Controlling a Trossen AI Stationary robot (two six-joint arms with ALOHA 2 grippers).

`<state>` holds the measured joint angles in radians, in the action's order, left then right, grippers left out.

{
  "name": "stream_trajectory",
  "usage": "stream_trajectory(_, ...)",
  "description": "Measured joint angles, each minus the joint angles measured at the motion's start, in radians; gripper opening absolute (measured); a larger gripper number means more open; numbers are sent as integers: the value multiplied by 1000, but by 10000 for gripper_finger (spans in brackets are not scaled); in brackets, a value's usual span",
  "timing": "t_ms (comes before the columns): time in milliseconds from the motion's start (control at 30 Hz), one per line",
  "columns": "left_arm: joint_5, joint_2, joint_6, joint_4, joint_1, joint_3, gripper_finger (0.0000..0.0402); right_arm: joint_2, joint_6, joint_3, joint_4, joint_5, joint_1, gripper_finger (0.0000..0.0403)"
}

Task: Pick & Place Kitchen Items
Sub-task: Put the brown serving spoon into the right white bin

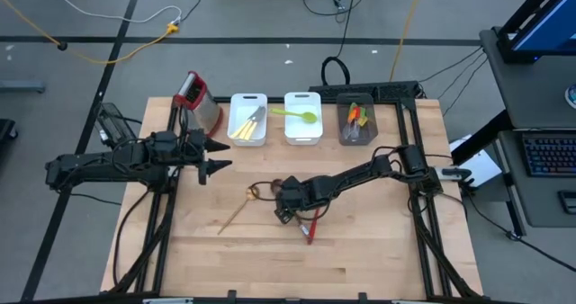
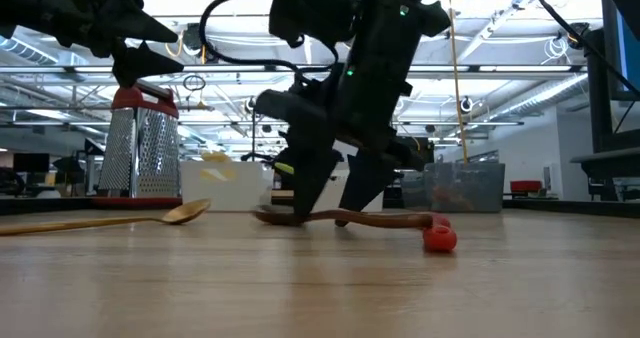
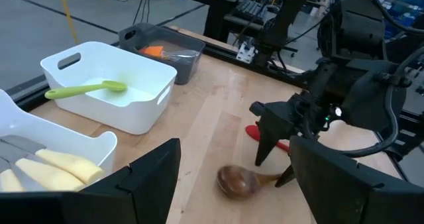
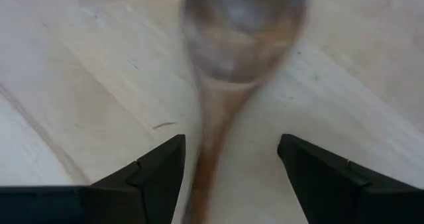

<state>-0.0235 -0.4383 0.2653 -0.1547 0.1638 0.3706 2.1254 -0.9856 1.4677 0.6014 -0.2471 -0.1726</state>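
Centrally on the table (image 1: 360, 250), a dark wooden spoon (image 4: 232, 65) lies flat between the right gripper's (image 4: 228, 168) parted fingers; a red utensil lies at its handle end. Left gripper (image 1: 216, 156) hovers open mid-left.

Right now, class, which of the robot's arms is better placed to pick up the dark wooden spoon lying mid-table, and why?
The right. The right gripper is down at the table with open fingers straddling the dark wooden spoon. The left gripper hangs open farther back, near the box grater, above the board.
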Motion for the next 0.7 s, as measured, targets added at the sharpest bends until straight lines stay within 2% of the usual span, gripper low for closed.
stream_trajectory(233, 1, 0, 0, 1, 0, 0, 285, 0, -9, 0, 50, -9, 3, 244)
stream_trajectory(333, 1, 0, 0, 1, 0, 0, 285, 0, -32, 0, 93, -5, 9, 229)
stream_trajectory(700, 1, 0, 0, 2, 0, 0, 285, -2, -77, -1, 59, 9, 10, 97)
